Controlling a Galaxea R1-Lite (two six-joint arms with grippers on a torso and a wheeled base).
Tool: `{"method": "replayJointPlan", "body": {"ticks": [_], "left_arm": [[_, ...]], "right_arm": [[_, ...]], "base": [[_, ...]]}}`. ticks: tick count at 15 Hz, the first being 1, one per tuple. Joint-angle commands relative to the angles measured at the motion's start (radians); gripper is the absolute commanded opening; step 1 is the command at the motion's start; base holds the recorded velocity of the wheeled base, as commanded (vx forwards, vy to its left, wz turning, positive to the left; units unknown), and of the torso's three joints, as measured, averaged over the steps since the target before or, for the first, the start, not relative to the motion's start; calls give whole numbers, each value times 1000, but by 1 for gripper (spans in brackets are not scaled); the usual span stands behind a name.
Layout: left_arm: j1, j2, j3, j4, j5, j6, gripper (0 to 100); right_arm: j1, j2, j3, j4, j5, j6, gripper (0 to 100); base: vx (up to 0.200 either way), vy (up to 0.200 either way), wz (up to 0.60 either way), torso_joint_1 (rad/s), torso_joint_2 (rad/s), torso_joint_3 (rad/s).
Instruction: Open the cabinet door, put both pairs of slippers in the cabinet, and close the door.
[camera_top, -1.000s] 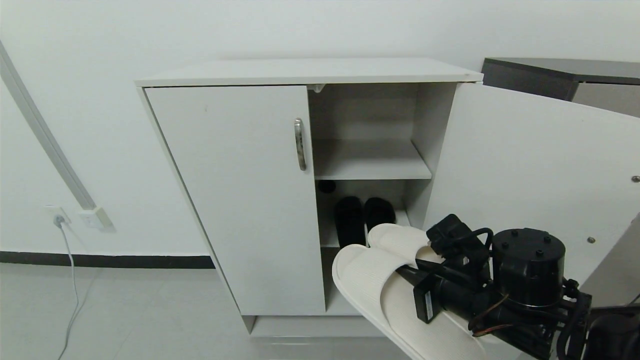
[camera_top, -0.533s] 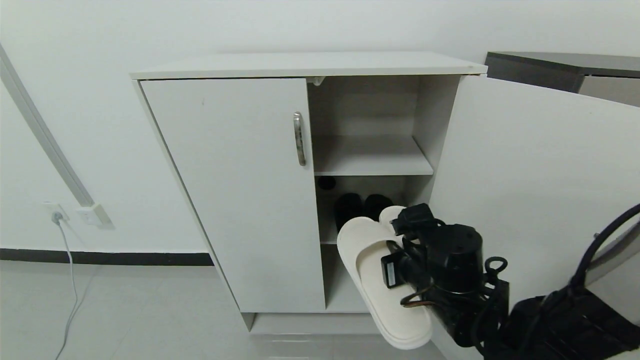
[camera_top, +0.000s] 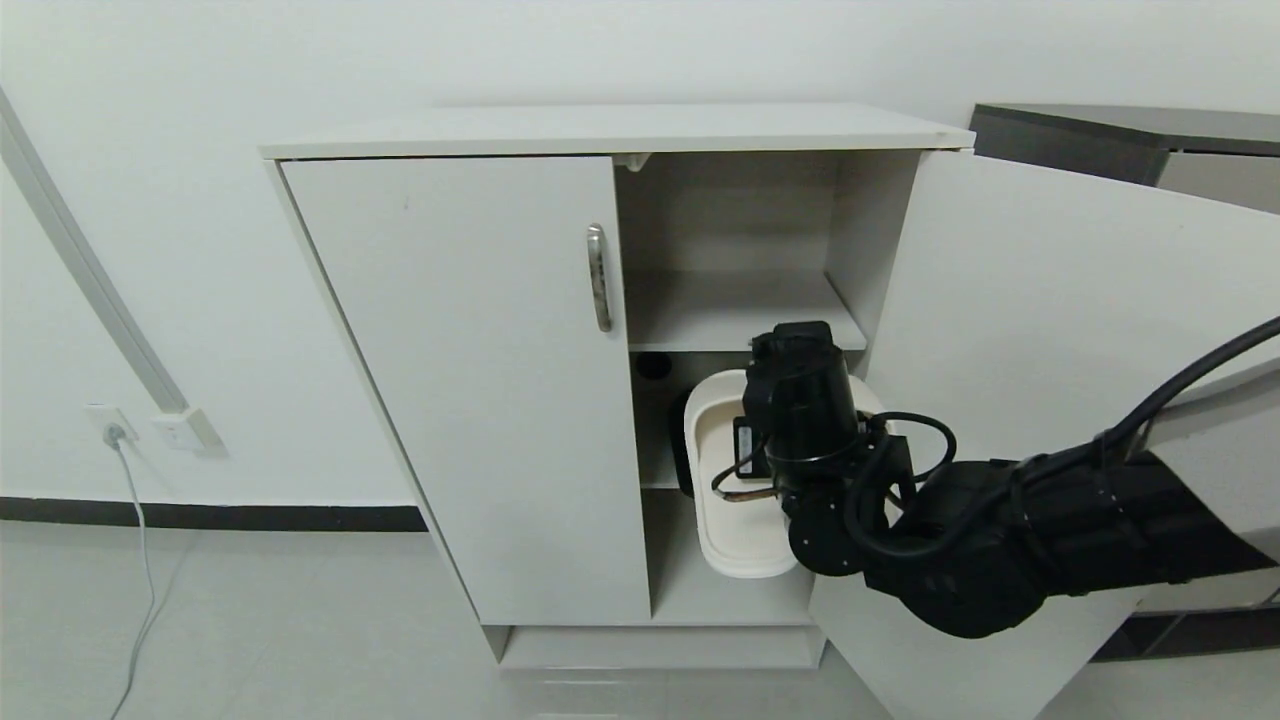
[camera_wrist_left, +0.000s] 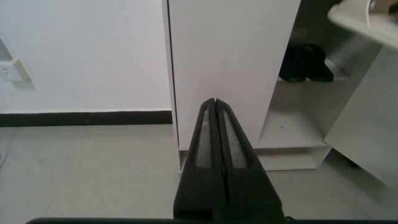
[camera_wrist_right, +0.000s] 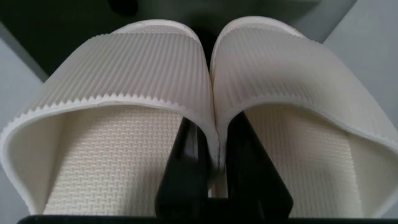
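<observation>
Two cream ribbed foam slippers (camera_wrist_right: 143, 68) sit pinched by their inner edges in our right gripper (camera_wrist_right: 216, 149); bumping the white cabinet shelf (camera_top: 740, 320) could, we judge, tug one loose.

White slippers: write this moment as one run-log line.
right end effector: shut on white slippers, at cabinet opening | black slippers: inside, on shelf | left end effector: shut, empty | right door: open
</observation>
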Motion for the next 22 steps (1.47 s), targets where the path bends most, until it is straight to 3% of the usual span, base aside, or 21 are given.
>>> {"method": "replayJointPlan", "body": {"ticks": [1, 18, 22], "left_arm": [[0, 0, 0, 0, 0, 0, 0], [0, 0, 0, 0, -1, 1, 0], [0, 0, 0, 0, -1, 1, 0]], "right_arm": [[4, -26, -39, 3, -5, -14, 0], [4, -38, -89, -3, -7, -80, 0], [4, -38, -89, -3, -7, -87, 0]], "base": [[0, 0, 0, 0, 0, 0], [24, 0, 0, 0, 0, 1], [200, 0, 0, 0, 1, 5]]}}
